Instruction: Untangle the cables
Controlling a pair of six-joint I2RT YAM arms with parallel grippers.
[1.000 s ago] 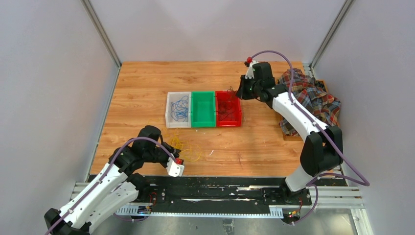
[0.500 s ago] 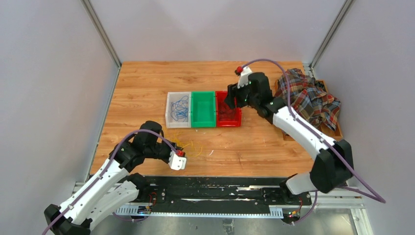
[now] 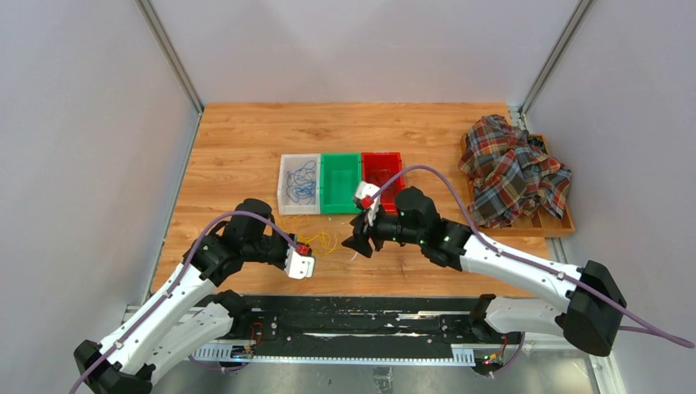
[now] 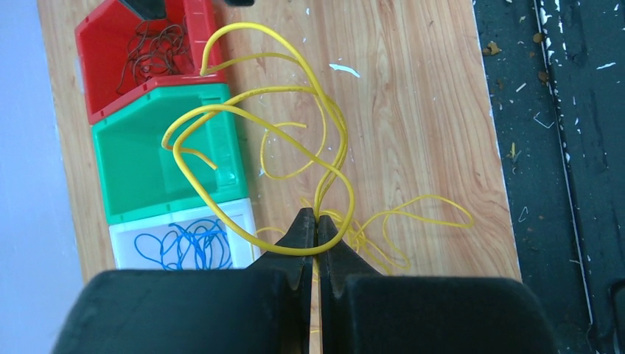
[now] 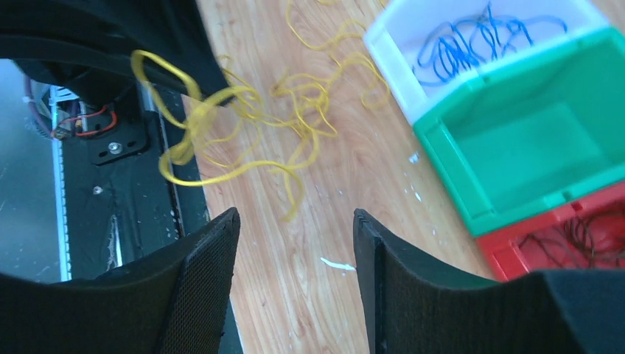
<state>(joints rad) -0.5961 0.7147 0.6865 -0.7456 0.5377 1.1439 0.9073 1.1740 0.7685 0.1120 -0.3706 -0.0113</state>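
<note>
A tangle of yellow cables [image 3: 322,240] lies on the wood near the table's front. My left gripper [image 4: 316,219] is shut on some of its strands, and loops of yellow cable [image 4: 259,133] rise above the jaws. My right gripper [image 5: 295,219] hovers open just right of the tangle [image 5: 295,110], with nothing between its fingers. In the top view the right gripper [image 3: 355,243] points left toward the yellow pile. Blue cables [image 3: 301,180] lie in the white bin [image 3: 283,197]. Dark cables [image 4: 155,51] sit in the red bin [image 3: 400,162].
An empty green bin [image 3: 341,182] stands between the white and red ones. A plaid cloth [image 3: 513,168] is heaped on a wooden tray at the right edge. The black base rail [image 3: 353,316] runs along the near table edge.
My right arm swung from the red bin at the back to the front, beside the yellow tangle, and its jaws opened. My left gripper shifted slightly, still holding the yellow strands.
</note>
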